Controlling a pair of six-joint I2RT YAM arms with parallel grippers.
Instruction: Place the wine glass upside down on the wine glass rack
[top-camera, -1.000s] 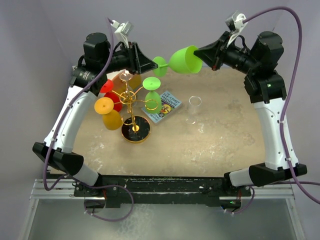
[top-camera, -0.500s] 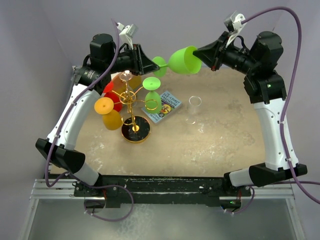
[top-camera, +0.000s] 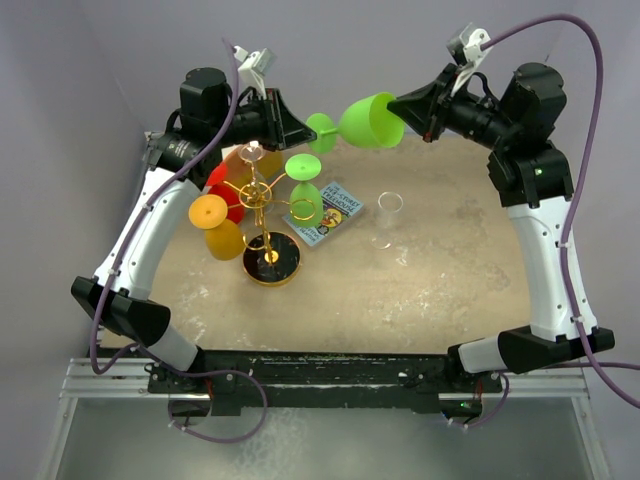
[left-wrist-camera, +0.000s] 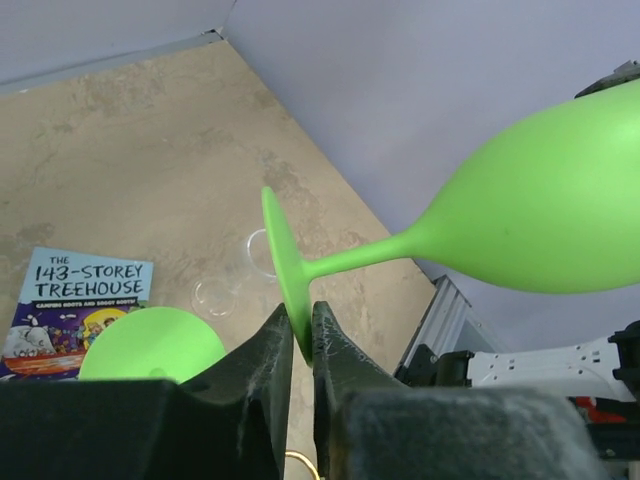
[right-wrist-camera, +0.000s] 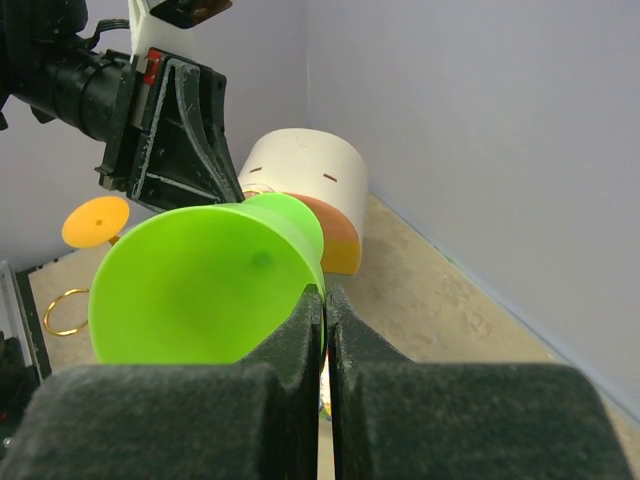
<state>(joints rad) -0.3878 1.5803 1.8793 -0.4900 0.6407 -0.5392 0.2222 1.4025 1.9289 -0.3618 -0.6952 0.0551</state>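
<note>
Left gripper pinches the green wine glass by its foot; right gripper clamps the rim, handover likely

From high above and behind the arm bases, looking down over the whole table toward the far wall. From the left wrist, close over the left gripper, facing right. From the right wrist, close over the right gripper, facing left. Shared by all three, the green wine glass; by top and left wrist, the book
</note>
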